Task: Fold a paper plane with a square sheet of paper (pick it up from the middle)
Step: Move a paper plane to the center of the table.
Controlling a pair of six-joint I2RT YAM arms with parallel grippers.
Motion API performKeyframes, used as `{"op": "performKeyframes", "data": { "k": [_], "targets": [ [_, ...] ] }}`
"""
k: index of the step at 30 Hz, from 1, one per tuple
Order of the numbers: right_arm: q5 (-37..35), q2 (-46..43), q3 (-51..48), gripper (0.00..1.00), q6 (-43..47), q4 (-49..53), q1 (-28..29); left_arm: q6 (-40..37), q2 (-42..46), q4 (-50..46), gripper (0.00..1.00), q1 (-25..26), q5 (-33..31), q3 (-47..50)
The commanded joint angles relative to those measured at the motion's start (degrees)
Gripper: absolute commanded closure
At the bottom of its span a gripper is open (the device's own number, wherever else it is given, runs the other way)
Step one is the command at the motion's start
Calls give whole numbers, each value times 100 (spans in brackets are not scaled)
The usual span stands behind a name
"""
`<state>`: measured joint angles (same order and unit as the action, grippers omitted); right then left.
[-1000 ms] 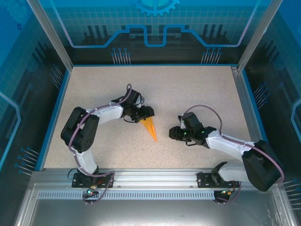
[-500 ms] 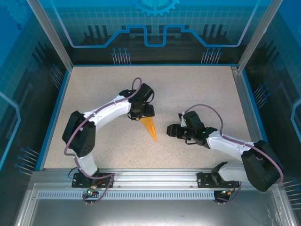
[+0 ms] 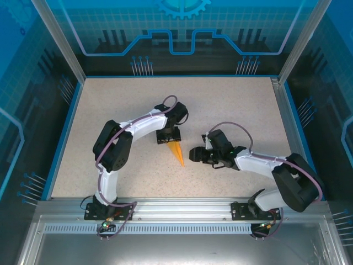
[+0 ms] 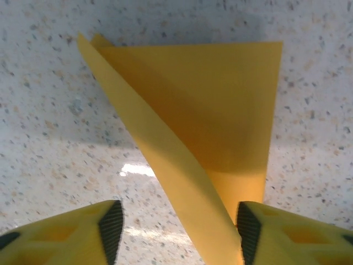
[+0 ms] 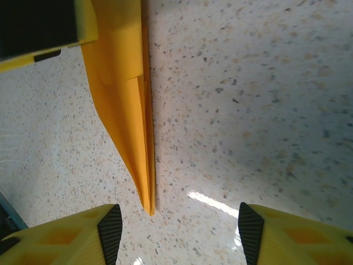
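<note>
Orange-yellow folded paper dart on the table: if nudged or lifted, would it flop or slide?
Probably light and floppy: the orange-yellow folded paper dart is thin, and one flap seems to lift off the layer below. Its narrow layered tip looks somewhat stiffer. It would likely slide easily on the smooth, glossy speckled table.

Matt paper plane (image 4: pixel 209 121) — glossy speckled table (image 5: pixel 248 83)

Looks down on paper plane (image 5: pixel 124 99) lying flat on speckled surface (image 5: pixel 248 110), sharp tip aimed toward right tool (image 5: pixel 176 234). Stands spread wide near that tip, touching nothing. Catches a black-and-yellow block (image 5: pixel 38 27) overlapping the plane's broad end.
</note>
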<state>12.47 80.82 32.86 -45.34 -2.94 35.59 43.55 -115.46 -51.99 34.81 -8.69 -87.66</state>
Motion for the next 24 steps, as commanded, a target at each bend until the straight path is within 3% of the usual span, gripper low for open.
{"op": "performKeyframes", "data": {
  "k": [1,5,13,15,24],
  "targets": [
    [148,265,300,40,105,-172,121,33,366,54,48,-171,85,415],
    [299,642,543,40,159,-242,141,-19,831,316,63,-222,73,854],
    [675,1377,1200,41,423,-260,158,-114,952,562,77,-343,201,1237],
    [784,1580,1424,41,510,-164,161,-144,966,623,84,-335,227,1314],
    [904,2141,2083,41,723,146,178,-149,1088,759,91,-354,171,1548]
  ]
}}
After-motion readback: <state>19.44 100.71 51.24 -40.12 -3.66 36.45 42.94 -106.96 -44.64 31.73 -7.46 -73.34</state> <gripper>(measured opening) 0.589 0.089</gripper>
